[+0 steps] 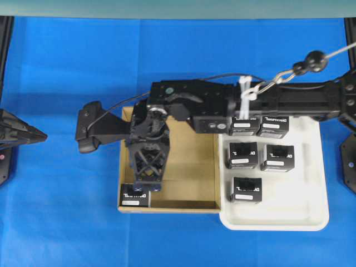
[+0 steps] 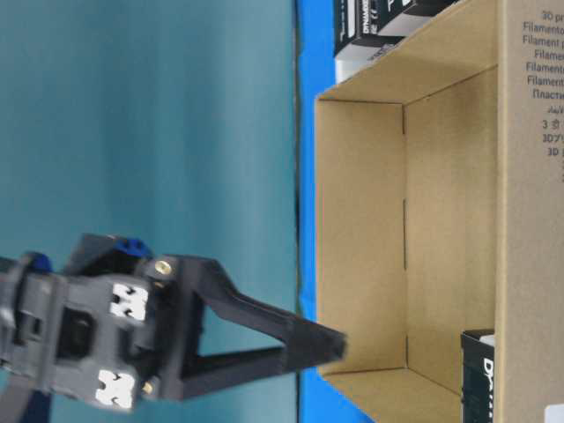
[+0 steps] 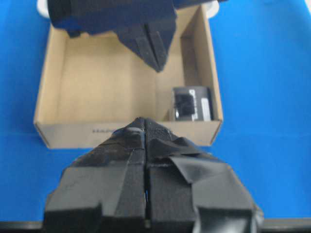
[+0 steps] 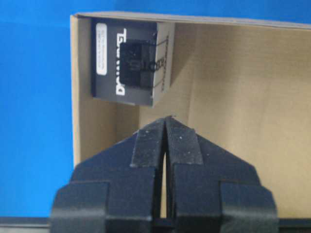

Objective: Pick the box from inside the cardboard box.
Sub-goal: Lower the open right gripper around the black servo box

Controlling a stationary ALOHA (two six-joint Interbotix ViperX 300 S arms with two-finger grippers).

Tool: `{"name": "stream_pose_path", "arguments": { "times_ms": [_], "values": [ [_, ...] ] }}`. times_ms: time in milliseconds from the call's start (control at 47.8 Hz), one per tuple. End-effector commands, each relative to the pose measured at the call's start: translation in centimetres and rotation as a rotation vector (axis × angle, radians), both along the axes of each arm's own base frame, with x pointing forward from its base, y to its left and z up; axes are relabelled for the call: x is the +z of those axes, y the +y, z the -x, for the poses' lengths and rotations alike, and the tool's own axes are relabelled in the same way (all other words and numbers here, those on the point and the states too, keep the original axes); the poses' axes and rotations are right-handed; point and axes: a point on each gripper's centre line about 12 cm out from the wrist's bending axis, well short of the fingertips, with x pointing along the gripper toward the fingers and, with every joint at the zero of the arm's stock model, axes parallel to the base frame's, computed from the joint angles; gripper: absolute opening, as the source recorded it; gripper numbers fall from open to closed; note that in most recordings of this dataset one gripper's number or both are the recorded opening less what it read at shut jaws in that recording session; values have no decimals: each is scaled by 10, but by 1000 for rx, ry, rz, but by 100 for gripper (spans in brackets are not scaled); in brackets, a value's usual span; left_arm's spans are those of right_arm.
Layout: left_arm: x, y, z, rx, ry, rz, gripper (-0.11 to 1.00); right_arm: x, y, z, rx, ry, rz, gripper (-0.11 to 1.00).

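My right claw (image 4: 165, 127) hangs clenched and empty inside the carton (image 1: 194, 207), box (image 1: 135, 195) tucked in the near-left corner (floor beside it open); left claw (image 3: 144, 127) clenched outside.

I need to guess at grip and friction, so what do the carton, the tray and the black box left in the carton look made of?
The carton: matte tan corrugated cardboard, with folded seams. The tray: smooth white, with rounded rim, probably plastic. The black box: apparently printed paperboard with sharp folded edges, white lettering and a white label.
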Motion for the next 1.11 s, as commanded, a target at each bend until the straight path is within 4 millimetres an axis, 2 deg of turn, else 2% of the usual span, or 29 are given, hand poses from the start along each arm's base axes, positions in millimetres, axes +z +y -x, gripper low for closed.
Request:
{"name": "stream_pose_path", "arguments": {
  "times_ms": [0,84,188,251,293,356,544,775,1089],
  "values": [
    [10,0,-1,4,-14,6,-7,9,0,-6,-5,-33,-11,14],
    [8,0,0,8,1,15,-7,11,-1,-8,-6,-41,-14,31],
    [10,0,1,9,-4,16,-7,12,-2,-10,-10,-49,-15,65],
    [10,0,1,8,-4,14,-7,12,-3,-11,-11,-49,-15,81],
    [10,0,2,6,-7,14,-7,11,-3,-10,-14,-44,-22,90],
    [10,-1,1,1,-6,13,-7,10,-3,-11,-23,-40,-42,98],
    [9,-3,2,-12,5,16,-7,-4,6,-15,-33,-21,-112,100],
    [9,-3,2,-12,5,19,-7,-29,16,-21,-36,1,-123,100],
    [9,-3,2,-11,7,21,-7,-49,24,-24,-48,8,-121,100]
  ]
}}
